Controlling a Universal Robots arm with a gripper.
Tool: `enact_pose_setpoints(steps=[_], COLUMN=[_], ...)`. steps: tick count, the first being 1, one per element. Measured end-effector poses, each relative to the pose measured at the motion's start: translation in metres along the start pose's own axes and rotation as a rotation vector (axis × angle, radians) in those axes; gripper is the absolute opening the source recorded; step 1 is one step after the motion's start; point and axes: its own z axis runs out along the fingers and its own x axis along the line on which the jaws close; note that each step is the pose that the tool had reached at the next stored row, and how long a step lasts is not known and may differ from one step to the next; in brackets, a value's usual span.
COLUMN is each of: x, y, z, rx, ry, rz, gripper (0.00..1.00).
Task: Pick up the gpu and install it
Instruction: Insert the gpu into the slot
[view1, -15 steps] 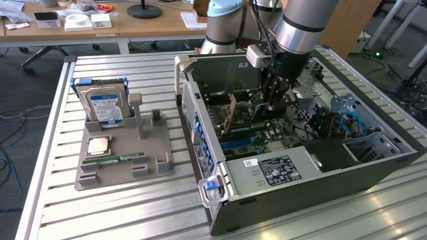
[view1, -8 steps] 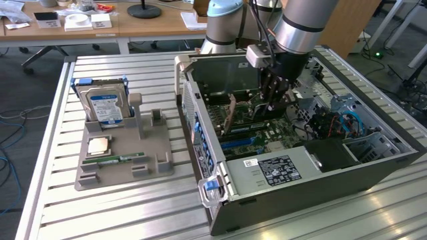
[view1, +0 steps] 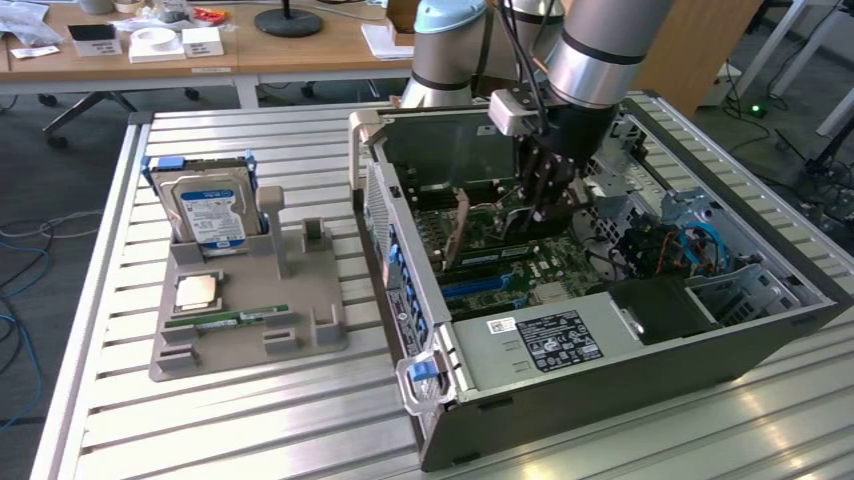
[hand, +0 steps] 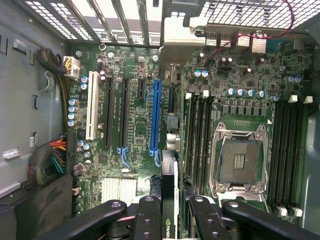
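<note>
Down inside the open computer case (view1: 601, 370), seen from the exterior view, the pincer (view1: 545, 205) hangs fingers-down over the motherboard, near the case's back wall. Well away from it, out on the slatted surface (view1: 267, 420) beyond the case wall toward the exterior view's left, a grey holder (view1: 314, 335) carries a hard drive (view1: 211, 212) standing on edge. A small green memory stick (view1: 243, 318) lies flat on the holder.

From the wrist view, the pincer (hand: 172, 210) looks clenched on the gpu (hand: 170, 180). Dark fingers (hand: 148, 215) sit close on either side of a thin card seen edge-on, with a green logo showing between them. The card runs straight out ahead of the pincer, above the board. Its long axis lies parallel to the long blue slot (hand: 156, 115), which sits beyond the pincer and just to one side of the card's line rather than squarely under it. To my eye the card is held clear of the board and not seated. The bare processor socket (hand: 239, 162) lies well off to the other side of the card from the blue slot.
</note>
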Motion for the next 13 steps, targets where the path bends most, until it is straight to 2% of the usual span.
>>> enact_pose_setpoints(steps=[13], x=[-0.0002], y=[0.0040], z=[0.0001], rx=[0.0001], ry=[0.0000], rz=[0.000], gripper=[0.26])
